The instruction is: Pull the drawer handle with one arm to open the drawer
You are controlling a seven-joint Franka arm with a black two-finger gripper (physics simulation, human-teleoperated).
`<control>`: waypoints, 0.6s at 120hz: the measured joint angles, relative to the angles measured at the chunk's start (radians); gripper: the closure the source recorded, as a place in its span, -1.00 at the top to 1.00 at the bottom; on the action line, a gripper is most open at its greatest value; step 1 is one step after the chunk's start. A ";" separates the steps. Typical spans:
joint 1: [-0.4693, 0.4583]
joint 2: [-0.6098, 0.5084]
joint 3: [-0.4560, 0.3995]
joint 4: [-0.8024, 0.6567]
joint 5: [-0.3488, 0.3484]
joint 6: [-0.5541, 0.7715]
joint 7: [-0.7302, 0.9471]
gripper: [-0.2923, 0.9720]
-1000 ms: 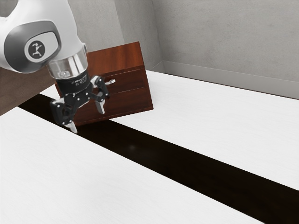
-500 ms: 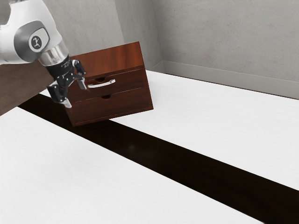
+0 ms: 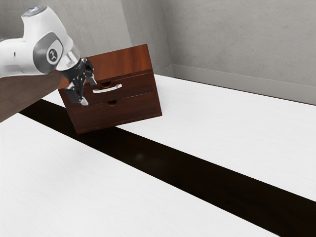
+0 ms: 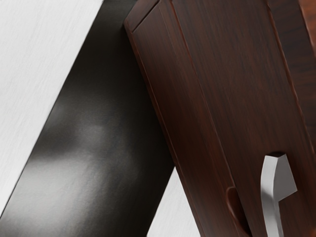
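A small dark wooden cabinet [image 3: 121, 91] with two drawers stands on the table at the back left of the exterior view. Its upper drawer [image 3: 126, 88] carries a silver handle [image 3: 107, 89] and looks shut. The lower drawer [image 3: 118, 109] has a recessed notch grip [image 3: 112, 102]. My black gripper [image 3: 87, 88] hangs open in front of the upper drawer, just at the handle's left end, with nothing between its fingers. In the wrist view the cabinet front [image 4: 232, 98] is close, with the silver handle [image 4: 275, 190] and the notch grip [image 4: 237, 207] in sight.
A wide black stripe [image 3: 197, 173] runs diagonally across the white table [image 3: 237, 128] just in front of the cabinet. Grey walls [image 3: 237, 34] rise behind. White tabletop stretches to the exterior view's right and front.
My arm has swung back and up toward the cabinet. The gripper went from low in front of the cabinet's left corner to the upper drawer's front, beside the handle.
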 joint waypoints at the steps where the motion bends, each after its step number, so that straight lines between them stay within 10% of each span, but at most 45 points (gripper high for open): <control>1: 0.000 0.001 0.002 0.001 0.000 0.001 -0.002 0.54; 72: -0.037 0.043 0.014 -0.006 0.000 0.090 -0.096 0.54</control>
